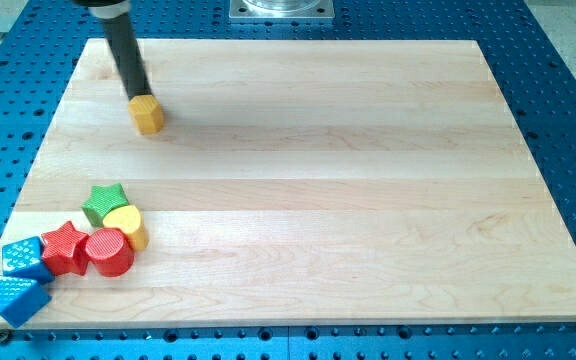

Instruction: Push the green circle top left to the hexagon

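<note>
A yellow hexagon (148, 115) lies near the view's top left on the wooden board (368, 200). My tip (139, 98) rests against the hexagon's upper left edge, with the dark rod rising to the view's top. The only green block that shows is a green star (105, 201), in a cluster at the view's bottom left. No green circle shows in this view.
The bottom-left cluster also holds a yellow heart (126, 226), a red star (64, 247), a red cylinder (109, 253), a blue cube (23, 257) and a blue triangle (20, 299) at the board's corner. A blue perforated table (568, 120) surrounds the board.
</note>
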Available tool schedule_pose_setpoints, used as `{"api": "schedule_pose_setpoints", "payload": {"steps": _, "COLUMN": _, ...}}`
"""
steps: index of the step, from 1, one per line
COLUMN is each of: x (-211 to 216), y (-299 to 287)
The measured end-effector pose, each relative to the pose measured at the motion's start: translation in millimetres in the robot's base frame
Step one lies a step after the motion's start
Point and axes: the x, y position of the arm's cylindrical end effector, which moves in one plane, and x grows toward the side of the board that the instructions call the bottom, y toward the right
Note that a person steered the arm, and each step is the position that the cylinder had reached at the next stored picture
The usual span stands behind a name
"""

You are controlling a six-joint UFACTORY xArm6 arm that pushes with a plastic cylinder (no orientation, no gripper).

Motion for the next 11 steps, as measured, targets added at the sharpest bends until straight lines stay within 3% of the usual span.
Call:
{"api": "schedule_pose_setpoints", "payload": {"steps": 2, "x": 123, "y": -4}}
{"api": "schedule_pose_setpoints", "payload": {"steps": 3, "x": 134, "y": 12}}
{"api": "schedule_pose_setpoints", "payload": {"steps": 4, "x": 102, "y": 60}}
{"api": "schedule_pose_setpoints", "payload": {"steps": 5, "x": -8, "y": 95}}
{"api": "schedule_pose_setpoints", "payload": {"steps": 6, "x": -116, "y": 90}}
{"api": "schedule_pose_setpoints", "payload": {"steps": 8, "x": -133, "y": -30}}
{"api": "schedule_pose_setpoints", "payload": {"steps": 9, "x": -132, "y": -63}}
{"api": "schedule_pose_setpoints", "payload": {"steps": 11, "x": -68, "y": -72}}
